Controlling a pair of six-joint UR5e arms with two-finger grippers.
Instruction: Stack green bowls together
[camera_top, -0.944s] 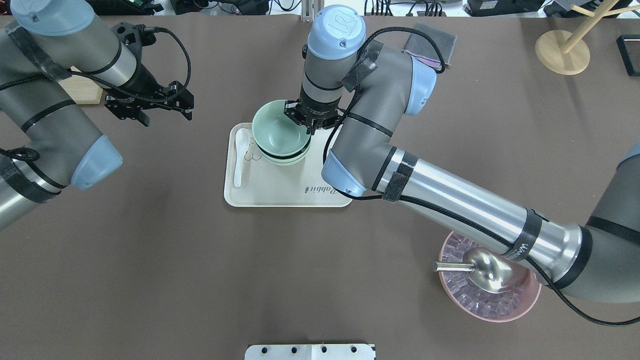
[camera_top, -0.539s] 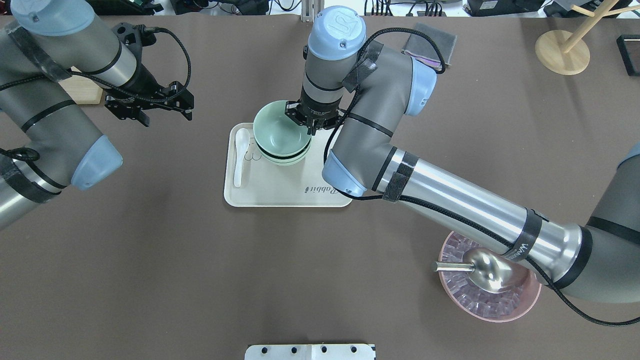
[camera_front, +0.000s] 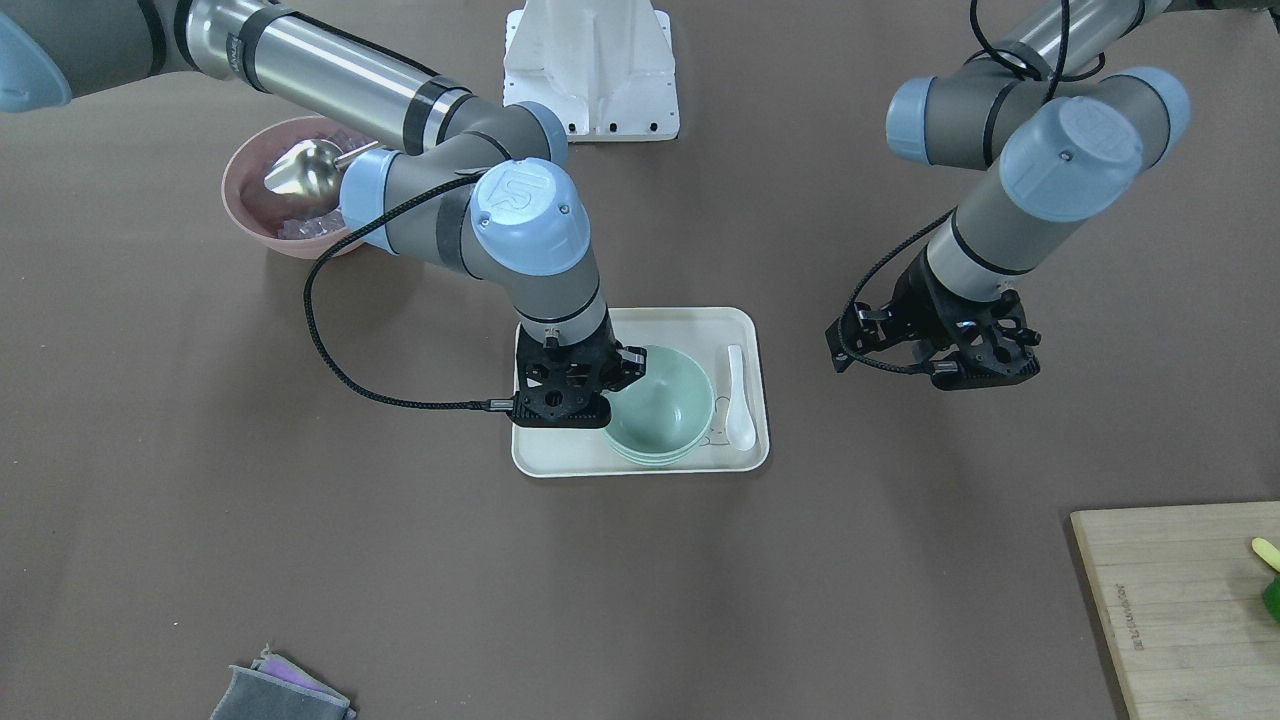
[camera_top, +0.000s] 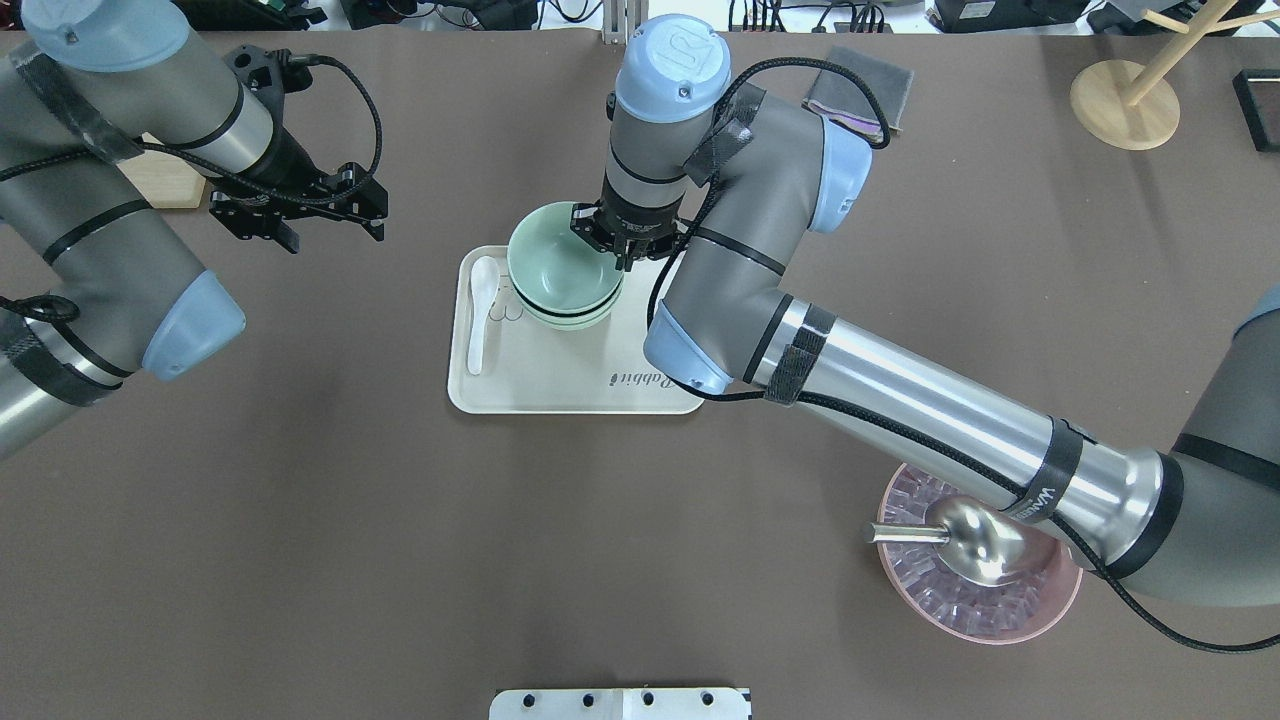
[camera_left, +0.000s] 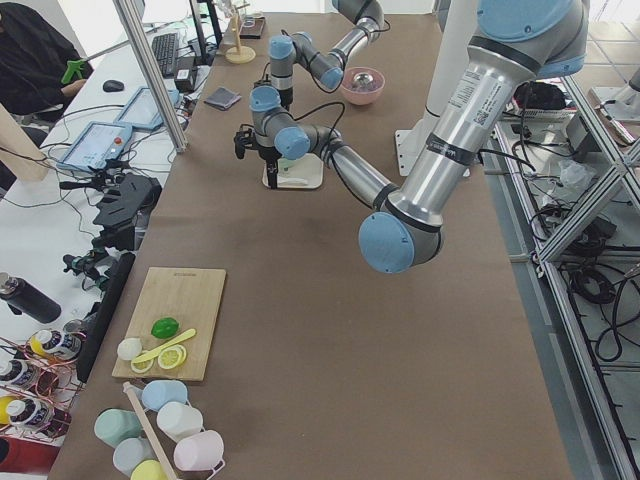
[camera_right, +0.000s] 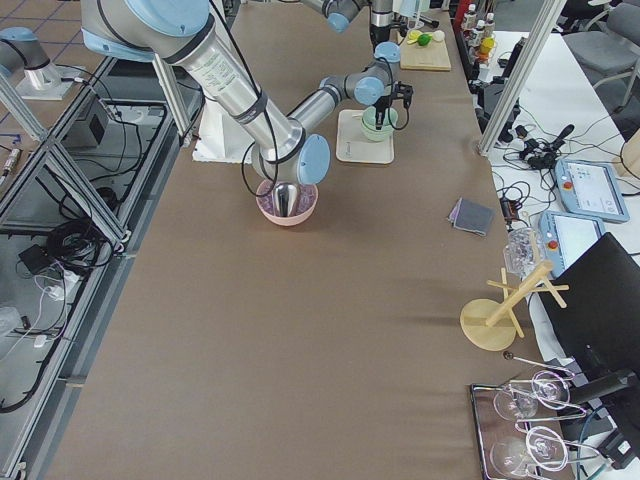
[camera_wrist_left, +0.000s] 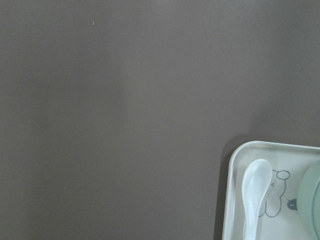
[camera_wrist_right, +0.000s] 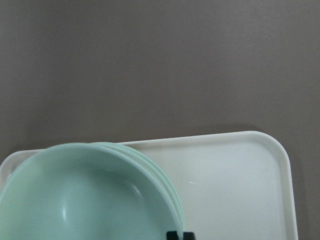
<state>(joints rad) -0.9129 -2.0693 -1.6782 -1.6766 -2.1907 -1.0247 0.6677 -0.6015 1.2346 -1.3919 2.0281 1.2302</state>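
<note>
on the cream rectangular plastic tray (camera_top: 560, 385), the small pale mint-green round bowls (camera_top: 565, 316) are gathered in one pile. the top bowl (camera_top: 555, 260) sits a little off-centre, so the lower rims show along one side. the right gripper (camera_top: 621, 256) is pinched on that top bowl's rim. the left gripper (camera_top: 325, 225), hovering over bare table well apart from the tray, is spread open.

the risk is letting go while the bowl is off-centre: it could settle crooked, rock, or slide off the pile. a one-sided rim pinch may also let it tilt.

a white spoon (camera_top: 480, 310) lies just beside the pile, so a sideways nudge could knock it. the pink bowl (camera_top: 1000, 610) with its metal scoop (camera_top: 970, 545) sits under the right arm, well apart.
</note>
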